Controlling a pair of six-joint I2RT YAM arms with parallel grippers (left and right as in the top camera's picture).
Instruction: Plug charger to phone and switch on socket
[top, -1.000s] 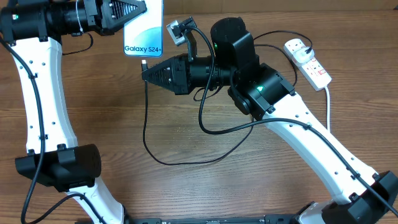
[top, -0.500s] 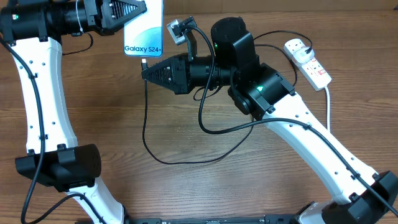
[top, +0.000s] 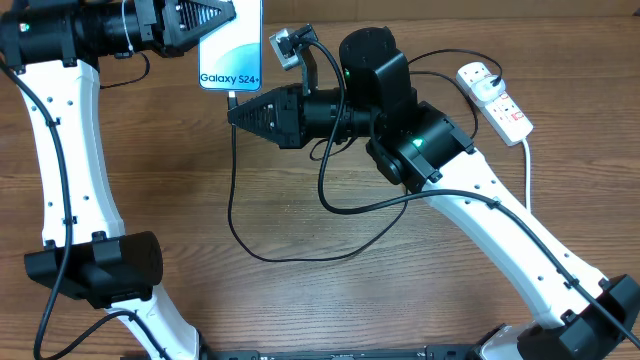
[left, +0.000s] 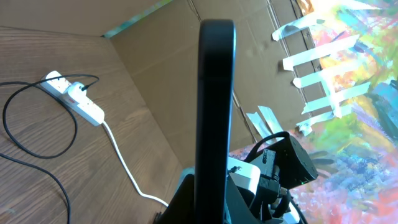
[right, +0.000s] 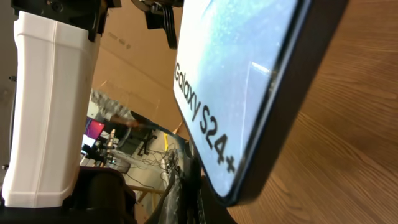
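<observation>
My left gripper (top: 205, 22) is shut on the phone (top: 231, 45) and holds it up at the back of the table, with its light blue "Galaxy S24+" screen facing up. The phone shows edge-on in the left wrist view (left: 216, 93) and fills the right wrist view (right: 249, 81). My right gripper (top: 236, 115) is shut on the connector end of the charger (top: 232, 170), and the tip sits just below the phone's bottom edge. The black cable loops over the table to a plug in the white socket (top: 496, 98), which also shows in the left wrist view (left: 76, 98).
The socket's white cord (top: 527, 165) runs down the right side, under my right arm. The black cable's loop (top: 300, 255) lies across the table's middle. A cardboard wall (left: 180, 68) stands behind the table.
My right gripper has edged slightly toward the phone's bottom edge, and the cable loop has shifted a little with it. The left arm and the phone have not moved.
</observation>
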